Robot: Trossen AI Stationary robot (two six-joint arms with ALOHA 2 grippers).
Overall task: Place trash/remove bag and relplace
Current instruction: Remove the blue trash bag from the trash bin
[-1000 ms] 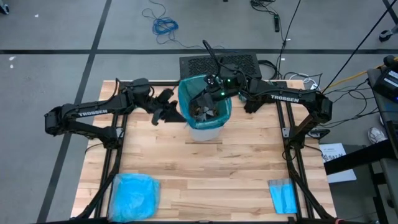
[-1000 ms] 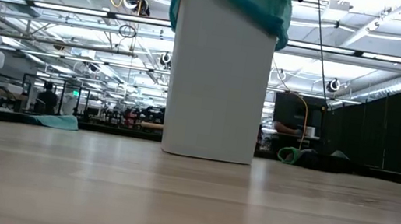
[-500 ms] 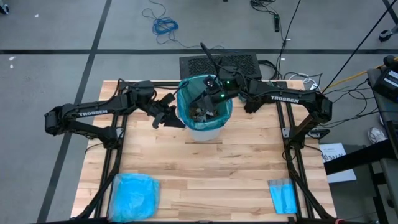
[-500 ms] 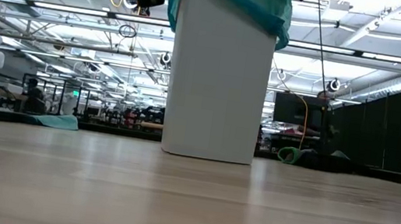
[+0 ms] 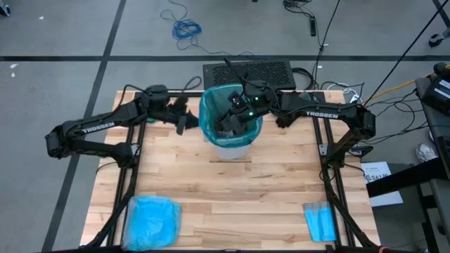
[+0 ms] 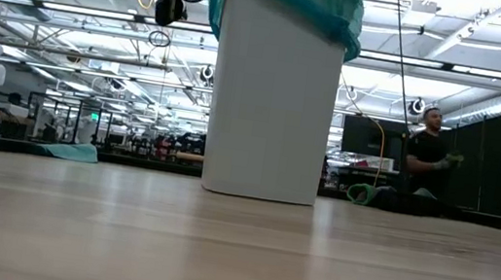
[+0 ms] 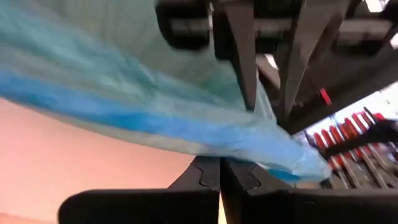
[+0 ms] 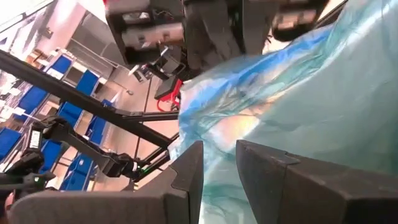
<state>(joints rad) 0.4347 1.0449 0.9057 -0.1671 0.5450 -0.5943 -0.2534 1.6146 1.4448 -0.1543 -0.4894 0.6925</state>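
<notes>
The trash [image 5: 230,126] already lies inside the bag [image 5: 211,116], which lines the white bin [image 6: 272,94] at the back of the table [image 5: 267,204], so the step in hand looks like freeing the bag from the bin's rim. The left claw [image 5: 184,119] sits just outside the rim on its own side, pressed together; in its wrist view the plastic stretches right in front of its tips, but whether any film is caught between them cannot be told. The right claw [image 5: 235,121] reaches over the opposite rim and down into the bin's mouth, partly spread; in its wrist view a fold of bag film lies across the slot between its fingers [image 8: 180,180], and a firm pinch cannot be confirmed.

The bin stands upright, its long axis vertical and its mouth facing straight up at the claws, with the bag's cuff folded down over the outside of the rim. The next move probably calls for both claws to get a sure hold of that cuff and lift it evenly upward, without tipping the bin or spilling the trash.
</notes>
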